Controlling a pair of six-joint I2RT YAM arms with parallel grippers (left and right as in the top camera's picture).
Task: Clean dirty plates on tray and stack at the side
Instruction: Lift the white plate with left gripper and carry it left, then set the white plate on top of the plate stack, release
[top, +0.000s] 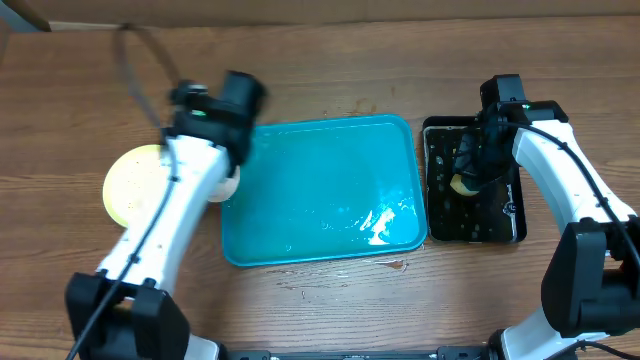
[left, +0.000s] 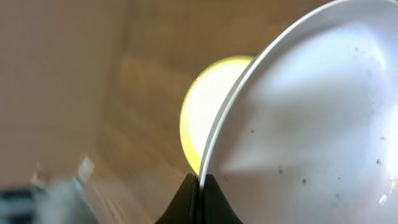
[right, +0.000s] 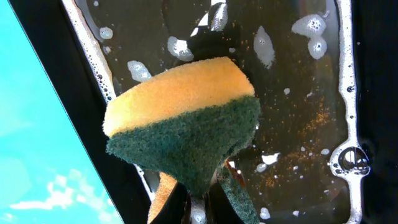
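Plates show in two spots, both off the left edge of the blue tray. The white plate is pinched at its rim by the left gripper, whose fingers are clamped tight on the thin edge. From overhead only a sliver of this plate peeks out under the arm, just beside the tray's left rim. Small dark specks dot its surface. The yellow plate lies flat on the table farther left of the tray, partly covered by the arm. In the left wrist view it sits behind the white plate's edge; whether the two touch I cannot tell. The tray itself is wet, with bright glare toward its right side.

Just beside the tray's right rim sits the black tray, holding dark soapy water with foam and brown grit. Above it the right gripper is closed on a sponge, yellow on one side and green scrub on the other, squeezed at its lower end.
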